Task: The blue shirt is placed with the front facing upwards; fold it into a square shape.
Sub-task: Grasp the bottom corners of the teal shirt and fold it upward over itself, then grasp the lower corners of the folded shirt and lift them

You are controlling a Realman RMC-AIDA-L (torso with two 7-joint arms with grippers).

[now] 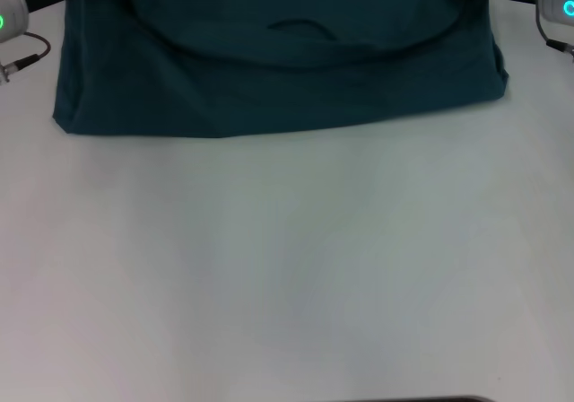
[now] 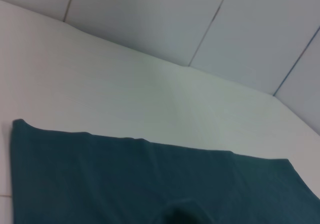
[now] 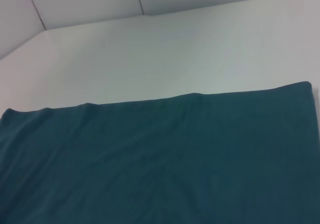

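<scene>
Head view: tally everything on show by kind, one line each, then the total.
Shirt: 1
Table: 1
Arms: 2, left and right, both at the far edge over the shirt's corners
Total: 4

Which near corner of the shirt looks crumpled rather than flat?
The near corner of the blue shirt on the robot's right: it bunches into a rounded lump, while the left near corner lies flat and pointed.
</scene>
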